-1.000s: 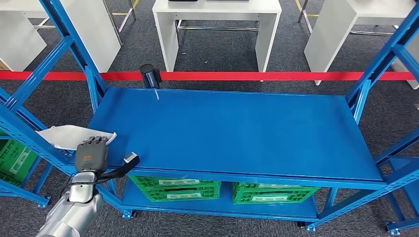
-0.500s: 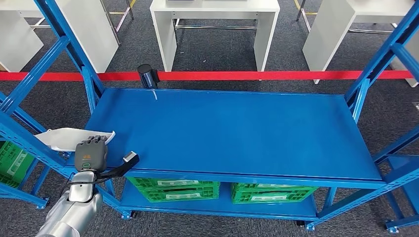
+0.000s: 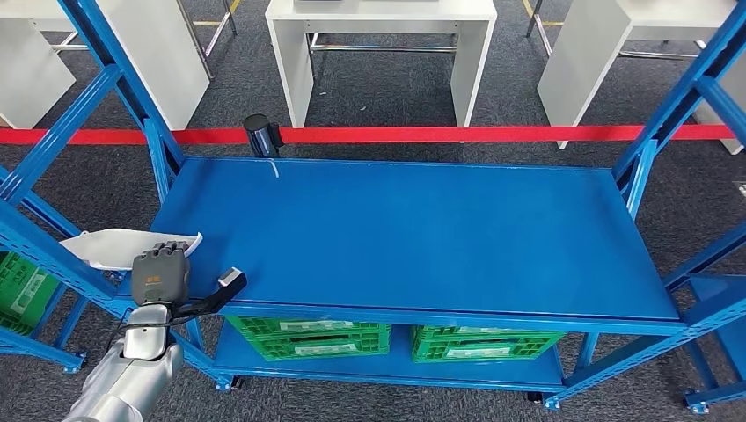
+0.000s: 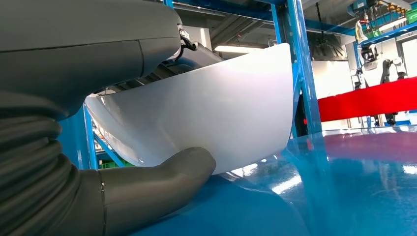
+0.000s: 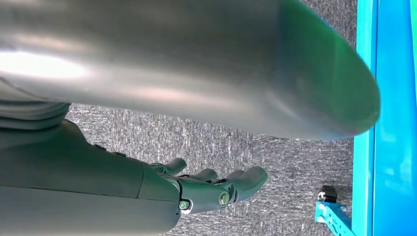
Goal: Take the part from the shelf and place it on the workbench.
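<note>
The part is a thin white curved shell, lying at the left front corner of the blue shelf board. My left hand grips its near edge, fingers on top. In the left wrist view the thumb presses under the white part, which is just above the glossy blue board. My right hand hangs beside the shelf over grey carpet, fingers apart and holding nothing. White workbenches stand beyond the red tape.
Blue shelf uprights and slanted braces frame both ends of the board. Green crates sit on the lower level. A black post carries the red tape behind the shelf. A blue foot stands near my right hand.
The whole picture has shifted slightly, so the camera moved. The left hand still holds the white part at the shelf's left corner, almost unmoved.
</note>
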Available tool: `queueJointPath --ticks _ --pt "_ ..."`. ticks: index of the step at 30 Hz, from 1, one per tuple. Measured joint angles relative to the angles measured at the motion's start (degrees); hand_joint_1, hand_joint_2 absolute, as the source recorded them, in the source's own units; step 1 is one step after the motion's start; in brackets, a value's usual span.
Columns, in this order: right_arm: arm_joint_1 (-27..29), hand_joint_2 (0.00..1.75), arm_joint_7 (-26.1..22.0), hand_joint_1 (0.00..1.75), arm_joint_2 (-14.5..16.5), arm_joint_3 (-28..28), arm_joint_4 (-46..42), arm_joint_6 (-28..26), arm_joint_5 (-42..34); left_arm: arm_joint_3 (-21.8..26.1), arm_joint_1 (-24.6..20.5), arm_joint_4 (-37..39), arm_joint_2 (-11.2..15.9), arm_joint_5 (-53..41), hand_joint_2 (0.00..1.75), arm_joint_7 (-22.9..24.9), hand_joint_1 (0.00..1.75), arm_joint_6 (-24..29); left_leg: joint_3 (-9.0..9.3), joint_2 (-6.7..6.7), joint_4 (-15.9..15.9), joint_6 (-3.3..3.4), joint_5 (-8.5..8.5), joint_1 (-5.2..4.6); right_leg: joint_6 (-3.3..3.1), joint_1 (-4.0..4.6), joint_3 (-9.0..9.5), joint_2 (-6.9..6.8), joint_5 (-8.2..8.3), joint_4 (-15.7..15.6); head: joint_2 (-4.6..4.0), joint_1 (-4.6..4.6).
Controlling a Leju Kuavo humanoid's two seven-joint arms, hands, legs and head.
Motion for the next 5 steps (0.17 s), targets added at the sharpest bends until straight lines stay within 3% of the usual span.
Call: queueJointPath --ticks 5 --pt "-0.01 0.00 0.02 0.00 0.00 0.00 0.01 0.00 -0.09 -0.49 -0.37 0.40 0.00 -0.02 1.75 1.66 1.75 0.00 0.00 0.07 0.00 0.01 -0.01 0.00 0.00 0.00 -0.02 0.07 0.00 0.00 0.00 0.00"
